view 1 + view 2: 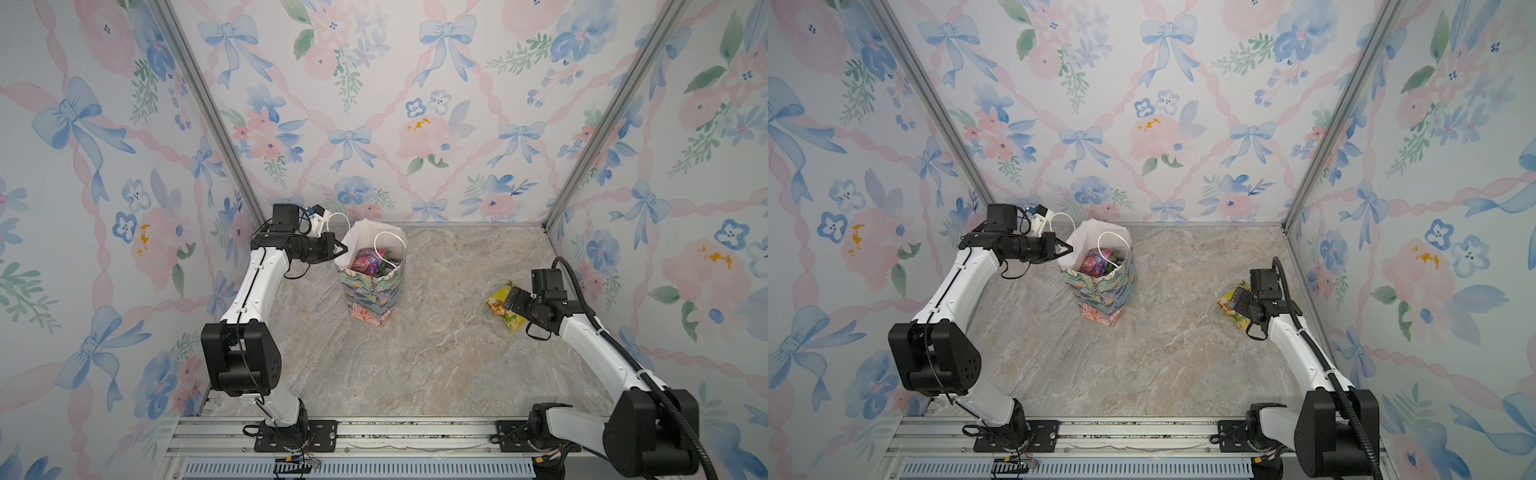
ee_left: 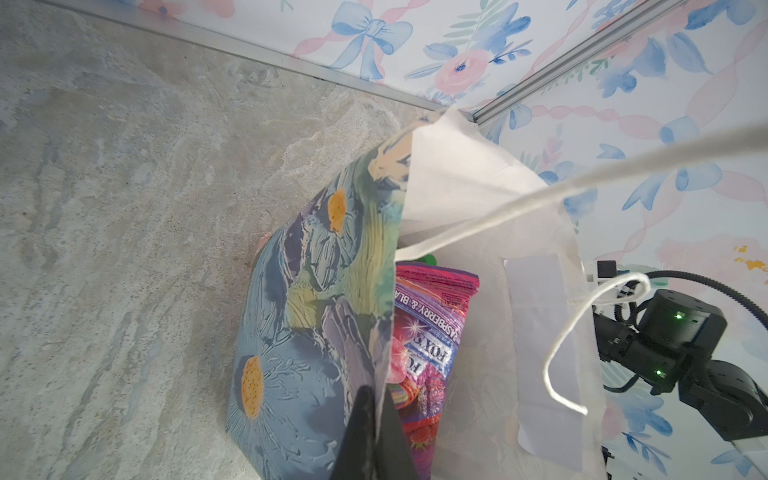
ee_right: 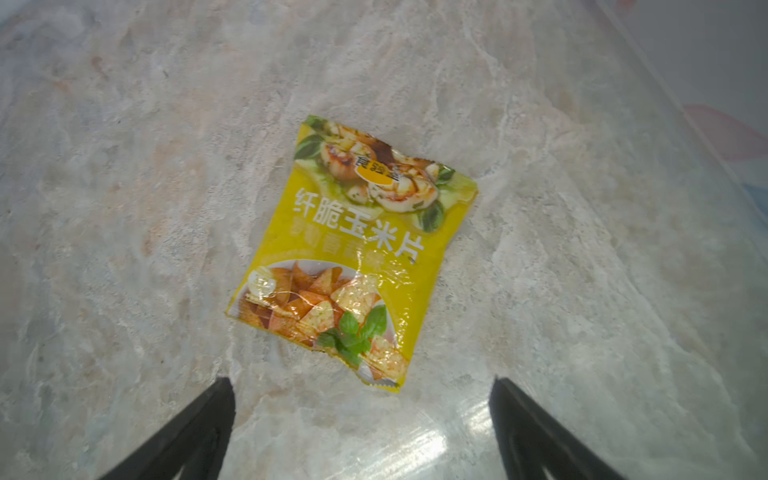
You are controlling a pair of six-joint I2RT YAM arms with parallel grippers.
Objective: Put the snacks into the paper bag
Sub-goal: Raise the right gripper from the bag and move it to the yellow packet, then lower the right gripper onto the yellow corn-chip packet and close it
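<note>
1. My left fingers [image 2: 365,428] are pressed together on the top edge of the paper bag [image 2: 311,332]. One finger sits on the painted outside and one on the white inside. They pinch the bag's wall between them.
2. In both top views the paper bag [image 1: 370,291] [image 1: 1100,295] stands on the desk [image 1: 436,353], toward the back and a little left of the middle. Its mouth is open, and the left fingers [image 1: 341,249] hold its left rim.
3. A purple FOX'S packet [image 2: 428,324] stands inside the bag, just beside the pinched wall. I see more bright packets [image 1: 384,259] in there, but I cannot tell how many.
4. A white cord handle [image 2: 582,328] hangs loose over the open mouth.
5. My right fingers [image 3: 195,428] are spread wide. They hold nothing.
6. The yellow packet [image 3: 353,249] lies flat on the desk, picture side up, just in front of the right fingers. It lines up with the gap between them. Its nearest corner comes close to the fingertips, but it touches neither finger.
7. In a top view the yellow packet [image 1: 496,305] is on the right side of the desk, well apart from the paper bag. The right fingers [image 1: 515,299] hide part of it.
</note>
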